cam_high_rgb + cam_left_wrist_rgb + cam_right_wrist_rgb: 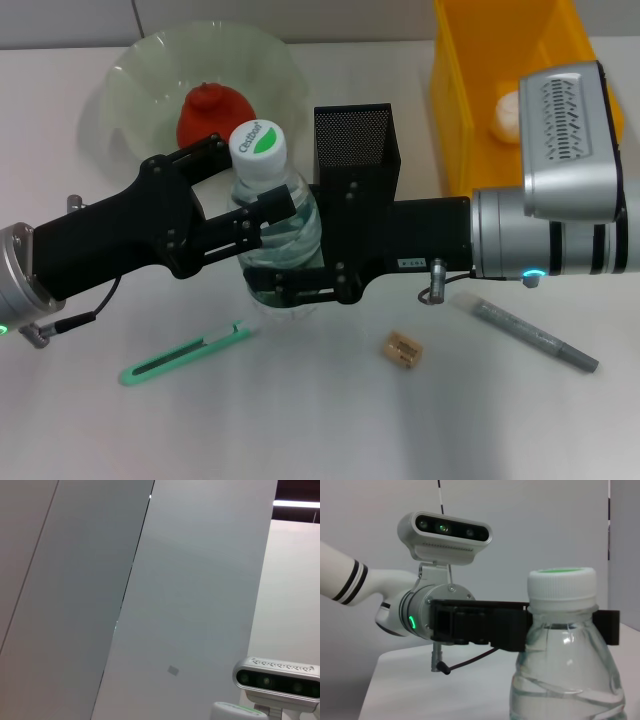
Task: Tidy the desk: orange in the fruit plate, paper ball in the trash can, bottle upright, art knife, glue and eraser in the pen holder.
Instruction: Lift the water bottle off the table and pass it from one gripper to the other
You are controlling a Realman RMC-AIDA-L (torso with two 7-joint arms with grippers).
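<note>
Standing upright at the middle of the white desk (320, 430), the clear plastic bottle (280, 235) shows rippled walls and a white cap with a green top; its long axis is vertical, cap up. The left gripper (262, 190) reaches in from the left, its black fingers (265, 212) closed on the bottle's shoulder just below the cap. The right gripper (290, 290) comes from the opposite side, lower down, its fingers clamped around the bottle's lower body.

Just behind the bottle stands the black mesh pen holder (354, 140), square and open-topped. Farther back left, a ruffled translucent fruit plate (150, 70) holds an orange-red fruit (210, 110). A yellow plastic trash can (455, 100) at the back right contains a white paper ball (506, 117).

In front lie a green art knife (185, 355), a small tan eraser (402, 349) and a grey glue stick (535, 334), each lying flat.
</note>
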